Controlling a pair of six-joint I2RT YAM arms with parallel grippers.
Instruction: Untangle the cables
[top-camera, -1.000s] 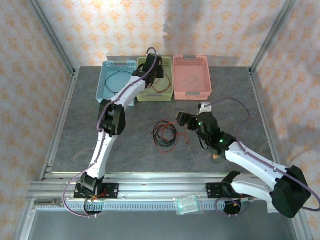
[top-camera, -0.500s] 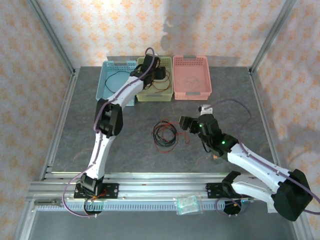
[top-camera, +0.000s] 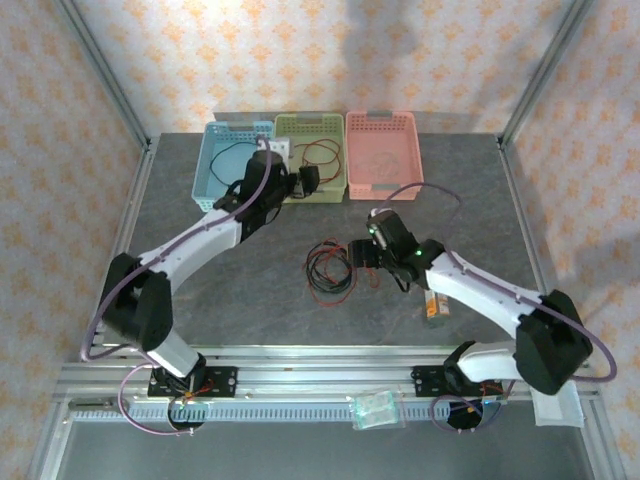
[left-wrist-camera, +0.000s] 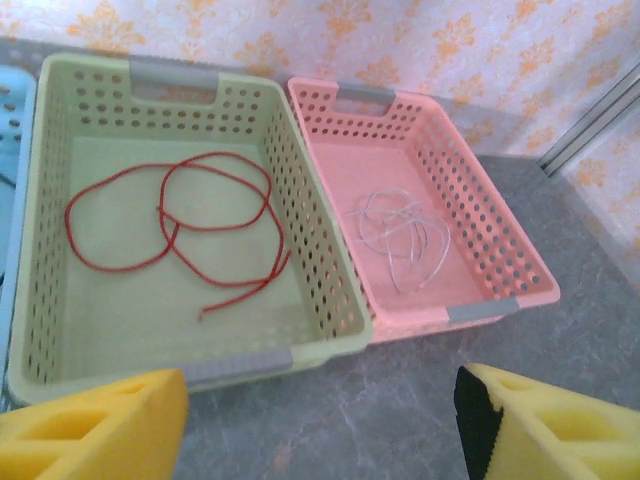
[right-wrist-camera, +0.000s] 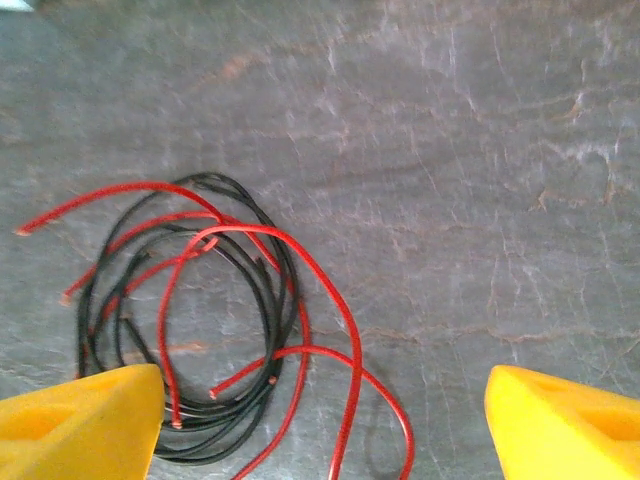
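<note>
Where the tangle lies: a knot of red and black cables (top-camera: 330, 268) rests on the grey table (top-camera: 450, 200), near its middle and in front of the baskets. From the right wrist, red loops cross over black coils and several cut ends lie free.
Right gripper (top-camera: 362, 255): just to the right of the knot. Its yellow fingers (right-wrist-camera: 80, 420) stand wide apart with nothing between them. They do not touch the table.
Left gripper (left-wrist-camera: 320, 420): near the front wall of the green basket and the pink one. Its fingers are spread and it holds nothing.
Green basket (left-wrist-camera: 30, 200): one red cable (left-wrist-camera: 180, 225) lies in loose loops on its floor.
Pink basket (left-wrist-camera: 500, 250): a pale whitish cable (left-wrist-camera: 400, 235) is bunched near the middle of its floor.
Blue basket (top-camera: 215, 160): a black cable (top-camera: 237, 152) lies in a loop inside.
Row: the three baskets stand side by side at the far edge of the table, with blue on the left and pink on the right.
</note>
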